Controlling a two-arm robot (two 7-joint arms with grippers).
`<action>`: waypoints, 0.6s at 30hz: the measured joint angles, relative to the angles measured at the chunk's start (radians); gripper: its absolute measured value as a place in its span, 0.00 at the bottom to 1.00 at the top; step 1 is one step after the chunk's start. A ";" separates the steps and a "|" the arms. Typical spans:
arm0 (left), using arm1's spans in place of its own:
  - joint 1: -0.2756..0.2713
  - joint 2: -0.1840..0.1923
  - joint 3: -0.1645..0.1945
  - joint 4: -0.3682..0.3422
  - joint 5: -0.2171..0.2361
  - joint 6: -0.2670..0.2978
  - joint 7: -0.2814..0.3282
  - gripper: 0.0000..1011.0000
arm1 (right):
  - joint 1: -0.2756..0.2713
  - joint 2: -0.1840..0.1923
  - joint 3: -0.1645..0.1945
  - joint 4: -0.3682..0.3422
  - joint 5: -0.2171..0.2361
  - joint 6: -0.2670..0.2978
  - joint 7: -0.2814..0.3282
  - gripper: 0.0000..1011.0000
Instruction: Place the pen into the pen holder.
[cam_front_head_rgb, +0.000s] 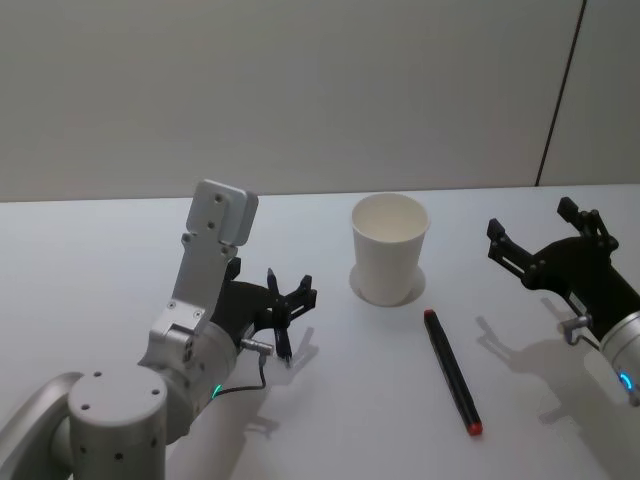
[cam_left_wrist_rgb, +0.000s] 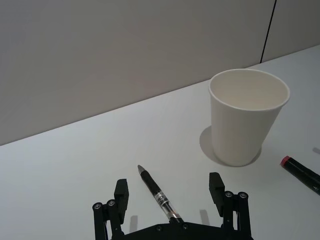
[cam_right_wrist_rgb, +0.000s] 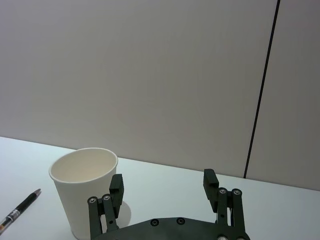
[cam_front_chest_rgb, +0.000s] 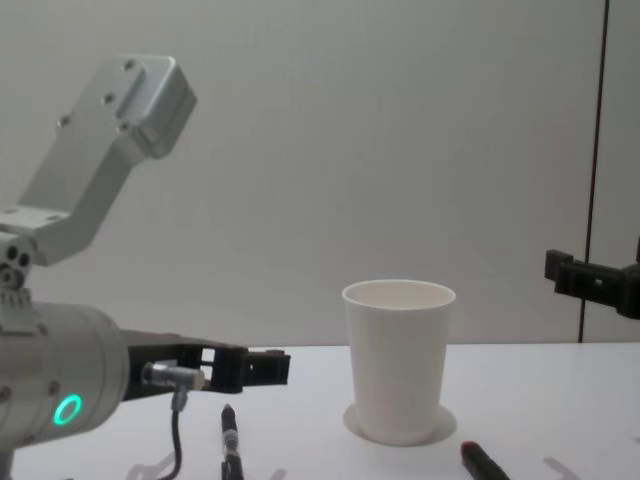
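Observation:
A slim black pen (cam_left_wrist_rgb: 157, 195) with a clear barrel lies on the white table, centred between the spread fingers of my left gripper (cam_left_wrist_rgb: 169, 192). In the chest view the left gripper (cam_front_chest_rgb: 265, 368) hovers open a little above the pen (cam_front_chest_rgb: 230, 440). The pen holder, a white paper cup (cam_front_head_rgb: 390, 248), stands upright and empty to the right of the left gripper (cam_front_head_rgb: 296, 303). My right gripper (cam_front_head_rgb: 545, 245) hangs open above the table, right of the cup (cam_right_wrist_rgb: 85, 190), holding nothing.
A thick black marker with a red end (cam_front_head_rgb: 452, 372) lies on the table (cam_front_head_rgb: 100, 260) in front of the cup, between the two arms. A plain grey wall rises behind the table's far edge.

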 joint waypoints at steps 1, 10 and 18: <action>-0.002 -0.003 0.000 0.002 -0.001 0.005 0.002 0.99 | 0.000 0.000 0.000 0.000 0.000 0.000 0.000 0.99; -0.023 -0.045 0.002 0.037 -0.004 0.055 0.021 0.99 | 0.000 0.000 0.000 0.000 0.000 0.000 0.000 0.99; -0.040 -0.075 0.003 0.070 0.005 0.088 0.029 0.99 | 0.000 0.000 0.000 0.000 0.000 0.000 0.000 0.99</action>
